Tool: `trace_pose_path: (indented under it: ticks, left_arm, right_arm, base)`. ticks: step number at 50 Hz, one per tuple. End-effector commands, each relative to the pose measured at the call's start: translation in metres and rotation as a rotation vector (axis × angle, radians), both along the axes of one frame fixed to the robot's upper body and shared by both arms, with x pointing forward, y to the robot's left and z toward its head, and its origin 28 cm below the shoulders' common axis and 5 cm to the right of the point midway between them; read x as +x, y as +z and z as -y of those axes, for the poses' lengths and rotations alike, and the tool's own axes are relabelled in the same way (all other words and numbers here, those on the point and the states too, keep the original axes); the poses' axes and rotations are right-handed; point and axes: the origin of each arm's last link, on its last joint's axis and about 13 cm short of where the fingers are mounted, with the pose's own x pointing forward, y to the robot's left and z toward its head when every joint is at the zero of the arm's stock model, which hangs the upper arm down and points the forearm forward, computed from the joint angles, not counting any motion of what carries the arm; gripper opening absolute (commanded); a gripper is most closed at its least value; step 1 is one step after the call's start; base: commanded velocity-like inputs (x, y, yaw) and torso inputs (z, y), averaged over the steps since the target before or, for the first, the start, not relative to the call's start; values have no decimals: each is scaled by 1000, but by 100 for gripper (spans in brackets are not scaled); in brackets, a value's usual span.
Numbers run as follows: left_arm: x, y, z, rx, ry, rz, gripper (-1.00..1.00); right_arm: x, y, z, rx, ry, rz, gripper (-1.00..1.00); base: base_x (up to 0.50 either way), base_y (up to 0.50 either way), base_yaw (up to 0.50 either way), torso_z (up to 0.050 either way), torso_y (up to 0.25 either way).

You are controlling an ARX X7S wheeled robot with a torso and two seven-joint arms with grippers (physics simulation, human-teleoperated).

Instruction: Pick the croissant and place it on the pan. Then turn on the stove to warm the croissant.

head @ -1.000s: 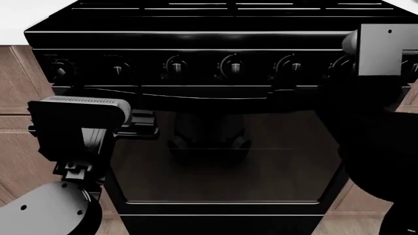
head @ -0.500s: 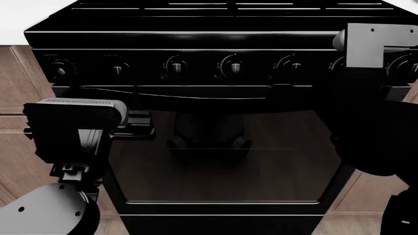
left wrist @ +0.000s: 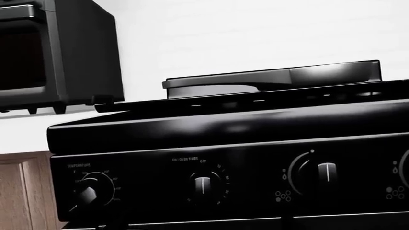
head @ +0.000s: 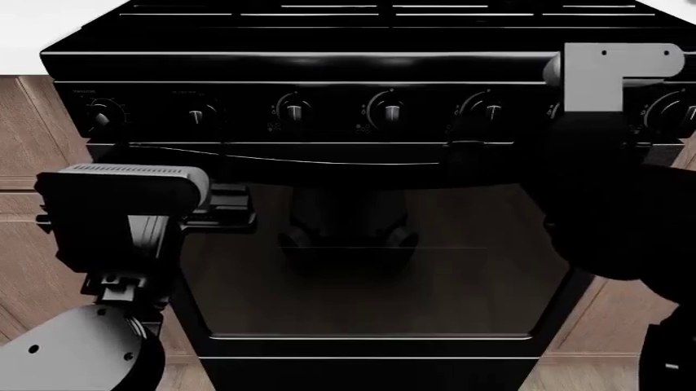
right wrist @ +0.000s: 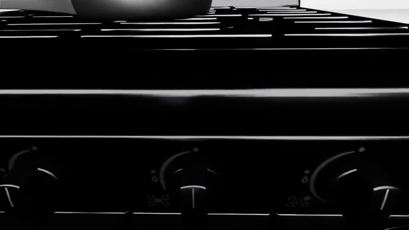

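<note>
The black stove point(head: 359, 69) fills the head view, with its knob row point(head: 386, 107) and glass oven door point(head: 370, 261). The pan point(left wrist: 275, 79) sits on the grates, and its rounded side also shows in the right wrist view point(right wrist: 141, 5). The croissant is not in view. My right arm's grey wrist block point(head: 609, 73) is in front of the right knobs, and the arm hides the gripper there. In the right wrist view, my right gripper point(right wrist: 201, 221) is open around a knob point(right wrist: 191, 189). My left gripper point(head: 244, 208) is open and empty by the oven door's upper left, and it faces the panel point(left wrist: 203, 225).
A black countertop oven point(left wrist: 51, 52) stands on the white counter point(left wrist: 26, 136) left of the stove. Wooden cabinet fronts point(head: 28, 138) flank the stove on both sides. The oven door handle bar point(head: 337, 159) runs just under the knobs.
My right arm has moved left along the knob row, its grey wrist block shifting left and a little up. My left arm has drifted slightly left.
</note>
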Motion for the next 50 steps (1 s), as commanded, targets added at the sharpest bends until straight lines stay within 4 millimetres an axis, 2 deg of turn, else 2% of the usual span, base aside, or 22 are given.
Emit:
trace_pose_path:
  ticks: [1,50]
  left_arm:
    - [0,0,0,4,2,0,100]
    - [4,-3,0,8,20,-13,100]
  right_arm:
    - [4,-1,1,-5,2,4,100]
    - [22,-11,2,-17,5,-18,100]
  base:
    - [0,0,0,0,0]
    - [0,0,0,0,0]
